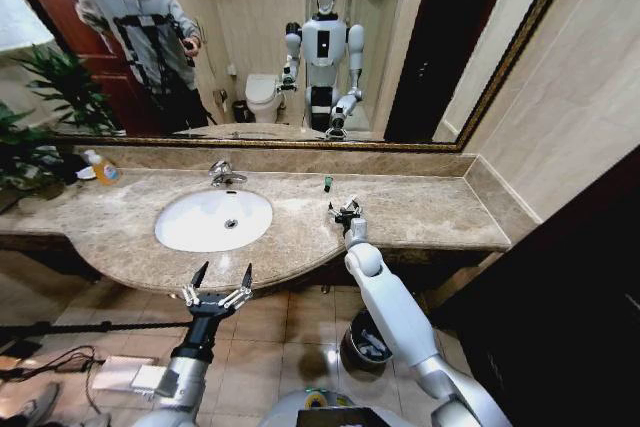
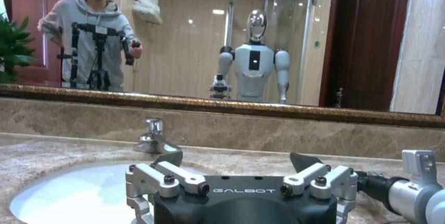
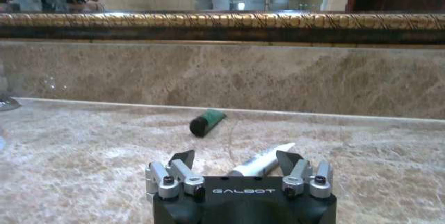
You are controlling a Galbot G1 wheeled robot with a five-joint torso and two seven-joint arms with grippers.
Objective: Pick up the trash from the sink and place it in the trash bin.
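The right gripper [image 3: 236, 162] is low over the beige marble counter [image 1: 420, 209] to the right of the white sink [image 1: 213, 219], its fingers [image 3: 183, 160] spread apart with nothing clamped. A white tube [image 3: 263, 161] lies on the counter right in the gap between those fingers, its narrow end pointing away beyond the fingertips; whether the pads touch it is hard to tell, since the gripper body hides the near end. Only marble veining shows just beyond the fingertips beside the tube. Farther out past the fingertips, nearer the back wall below the mirror [image 1: 300, 37], a small dark-green-capped piece [image 3: 206, 122] lies on its side, well apart from the fingers. The left gripper [image 1: 221, 283] hangs in front of the counter's edge, before the basin, its fingers [image 2: 169, 159] wide apart and holding nothing; the chrome faucet [image 2: 154, 137] stands beyond its fingertips across the bowl. The black trash bin [image 1: 366, 340] sits on the tiled floor below the counter, under the right arm and far from either pair of fingers.
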